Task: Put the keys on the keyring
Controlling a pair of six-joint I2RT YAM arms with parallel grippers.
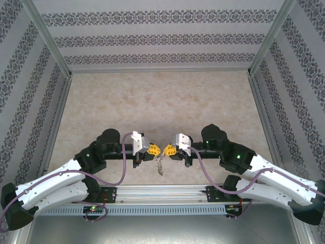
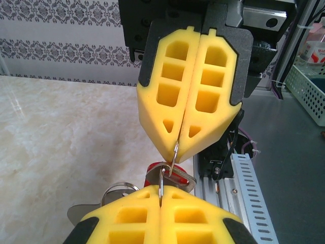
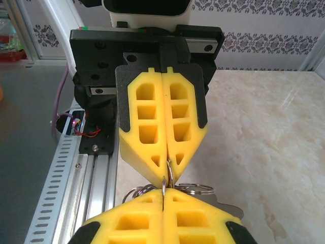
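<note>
My left gripper (image 1: 154,149) and right gripper (image 1: 168,150) meet tip to tip well above the table. The left gripper (image 2: 161,197) is shut on a thin steel ring (image 2: 161,179) seen edge on. A red-headed key (image 2: 177,178) hangs at that ring. Opposite it, the right gripper (image 2: 177,151) is shut on a second thin ring (image 2: 174,156) linked with the first. From the right wrist, the right gripper (image 3: 163,195) pinches its ring opposite the left gripper (image 3: 168,161). More loose rings (image 3: 197,188) and a grey key (image 3: 227,209) hang below. Which ring is the keyring I cannot tell.
The bunch of keys (image 1: 160,166) dangles between the grippers over the marble table (image 1: 162,96). An aluminium rail (image 1: 162,194) runs along the near edge. Patterned walls enclose the left, right and back sides. A plastic basket (image 2: 311,94) stands beyond the rail.
</note>
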